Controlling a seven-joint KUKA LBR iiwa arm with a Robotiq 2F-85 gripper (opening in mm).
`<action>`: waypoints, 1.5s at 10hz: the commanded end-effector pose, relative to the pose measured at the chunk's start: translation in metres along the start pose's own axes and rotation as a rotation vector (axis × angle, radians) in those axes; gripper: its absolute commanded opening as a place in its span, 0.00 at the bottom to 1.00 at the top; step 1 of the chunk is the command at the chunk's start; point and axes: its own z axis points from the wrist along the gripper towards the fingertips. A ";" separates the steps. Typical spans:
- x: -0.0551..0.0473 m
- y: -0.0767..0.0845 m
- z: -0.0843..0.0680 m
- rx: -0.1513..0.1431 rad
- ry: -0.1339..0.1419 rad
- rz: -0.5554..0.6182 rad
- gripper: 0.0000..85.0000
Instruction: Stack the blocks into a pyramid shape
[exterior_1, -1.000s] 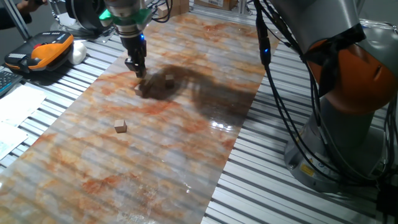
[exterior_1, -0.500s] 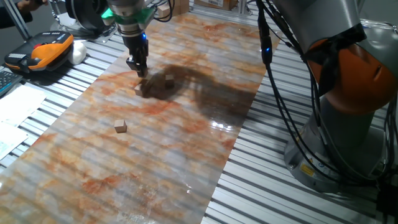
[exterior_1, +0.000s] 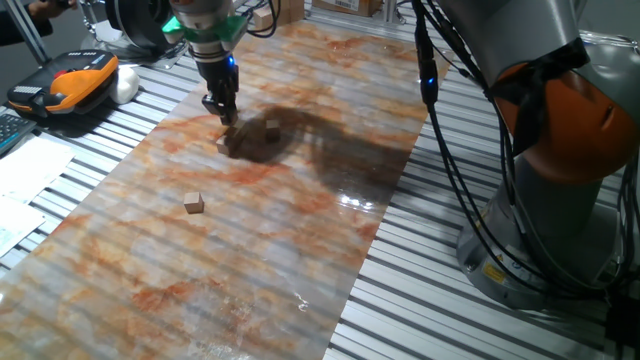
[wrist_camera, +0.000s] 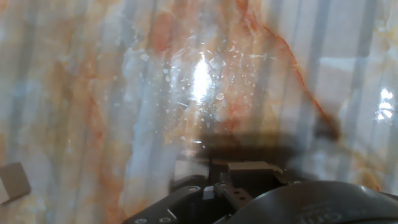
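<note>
1. The gripper (exterior_1: 222, 112) hung at the far left of the marbled sheet (exterior_1: 260, 230), fingers pointing down and their tips about a hand's breadth above the surface; whether the jaws were open, closed or gripping anything could not be told from either view
2. Directly below and slightly nearer than the fingertips, a small cluster of blocks (exterior_1: 226, 144) sat in the arm's dark shadow; the shadow made their number and arrangement too hard to read
3. A further block (exterior_1: 272, 126) lay just to the right of the gripper, apart from the cluster and also inside the shadow
4. One single block (exterior_1: 194, 203) rested alone well nearer the camera and a little left, in full light on the sheet
5. In the hand view the dark gripper body (wrist_camera: 249, 186) filled the lower edge, with bright glare on the glossy sheet ahead and a pale block corner (wrist_camera: 13, 182) at the left edge
6. Beyond the sheet's far left side an orange and black device (exterior_1: 75, 80) lay on the slatted table (exterior_1: 440, 300)
7. The arm's grey and orange base (exterior_1: 560, 150) stood at the right with black cables (exterior_1: 450, 150) hanging beside it
</note>
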 end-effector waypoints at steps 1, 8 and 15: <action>0.000 0.000 0.000 -0.004 -0.001 0.029 0.00; -0.001 0.000 0.005 0.022 -0.016 0.076 0.00; 0.003 -0.002 0.011 -0.008 -0.025 0.153 0.00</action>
